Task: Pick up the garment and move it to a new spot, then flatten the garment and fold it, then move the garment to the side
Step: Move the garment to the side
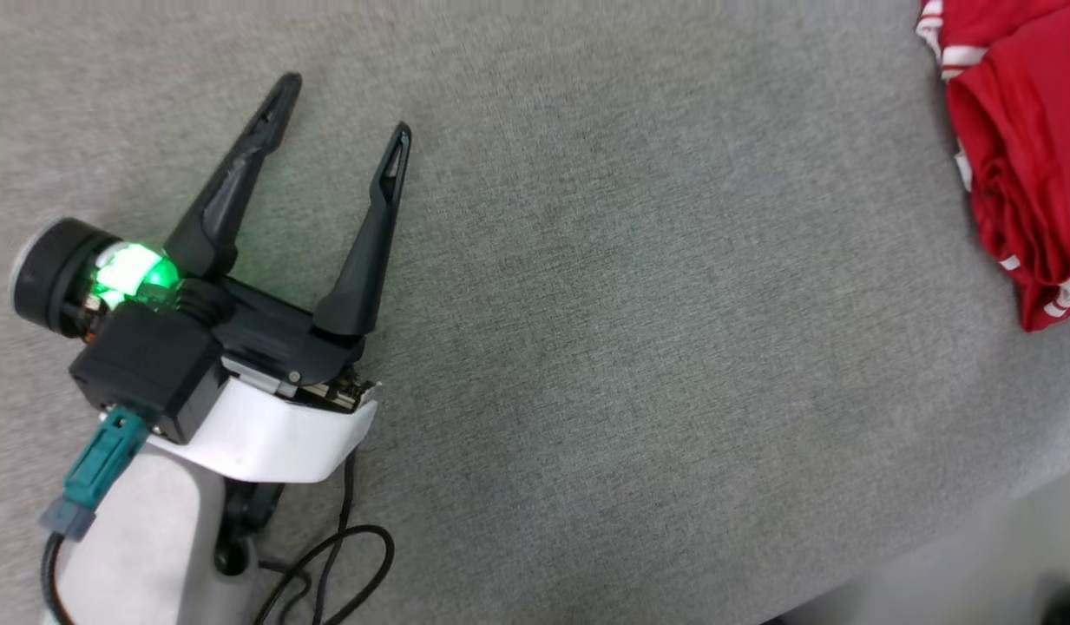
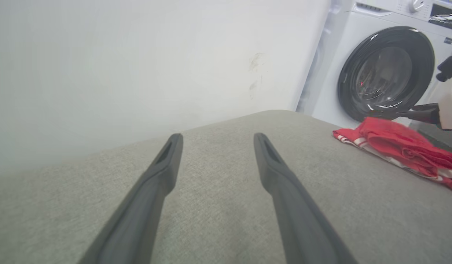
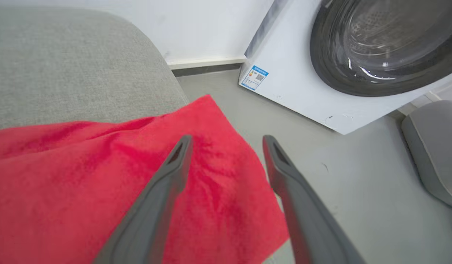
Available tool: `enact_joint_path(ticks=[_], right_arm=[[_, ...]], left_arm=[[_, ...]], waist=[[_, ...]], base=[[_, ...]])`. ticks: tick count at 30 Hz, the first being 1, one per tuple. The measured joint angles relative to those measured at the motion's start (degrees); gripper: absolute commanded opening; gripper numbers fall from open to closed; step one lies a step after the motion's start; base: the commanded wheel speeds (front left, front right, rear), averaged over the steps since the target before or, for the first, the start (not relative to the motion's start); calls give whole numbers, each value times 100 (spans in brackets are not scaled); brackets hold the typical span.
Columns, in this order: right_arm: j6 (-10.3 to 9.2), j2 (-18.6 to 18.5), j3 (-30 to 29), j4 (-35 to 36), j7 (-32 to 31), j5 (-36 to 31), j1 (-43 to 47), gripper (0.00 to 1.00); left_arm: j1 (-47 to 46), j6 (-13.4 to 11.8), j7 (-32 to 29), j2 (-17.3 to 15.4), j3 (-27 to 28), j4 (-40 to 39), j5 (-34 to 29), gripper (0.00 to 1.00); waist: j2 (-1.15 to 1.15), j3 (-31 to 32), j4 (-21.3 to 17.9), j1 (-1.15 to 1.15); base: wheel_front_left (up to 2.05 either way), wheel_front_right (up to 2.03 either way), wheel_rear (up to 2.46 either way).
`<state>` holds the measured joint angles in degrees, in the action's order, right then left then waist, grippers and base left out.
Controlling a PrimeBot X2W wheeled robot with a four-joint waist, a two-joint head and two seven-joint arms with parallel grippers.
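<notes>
The garment (image 1: 1025,148) is a red shirt with red-white striped trim, lying folded at the right edge of the grey padded table (image 1: 639,304). My left gripper (image 1: 344,106) stands open over bare table at the left, far from the cloth. From the left wrist, the garment (image 2: 401,146) lies at the right side beyond the open left gripper (image 2: 217,138). My right gripper (image 3: 227,138) is open just above the garment (image 3: 101,172), its fingers apart with nothing between them; the cloth's corner hangs past the table's edge.
A white washing machine (image 2: 387,73) with a dark round door stands beyond the table's right side, also in the right wrist view (image 3: 357,55). A white wall (image 2: 138,66) lies behind the table. Grey floor (image 3: 357,190) is below the table's edge.
</notes>
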<state>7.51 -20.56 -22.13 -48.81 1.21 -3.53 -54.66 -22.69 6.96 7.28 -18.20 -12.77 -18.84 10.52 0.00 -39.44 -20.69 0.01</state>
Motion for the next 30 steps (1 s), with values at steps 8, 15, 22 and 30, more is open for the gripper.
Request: enact_joint_path(ticks=[8,15,22,30], right_arm=[[1,249,-172,454,688,-324,643,100],[0,595,180,1157,994,-114,1595,100],[0,1188,688,2491,827,53,2811,100],[0,1479,1399,3889,392,328,4081,100]], left_arm=[[466,-247,369,247,30,537,191,100],[952,-448,512,410,108,921,353,100],[1333,-599,625,550,203,1355,528,100],[1597,-742,705,684,380,1831,698,100]], waist=[[0,722,193,0],[0,1443,426,-1],[0,2082,796,-1],[0,2607,1339,-1]], base=[[0,0,0],[0,0,0],[0,0,0],[0,0,0]])
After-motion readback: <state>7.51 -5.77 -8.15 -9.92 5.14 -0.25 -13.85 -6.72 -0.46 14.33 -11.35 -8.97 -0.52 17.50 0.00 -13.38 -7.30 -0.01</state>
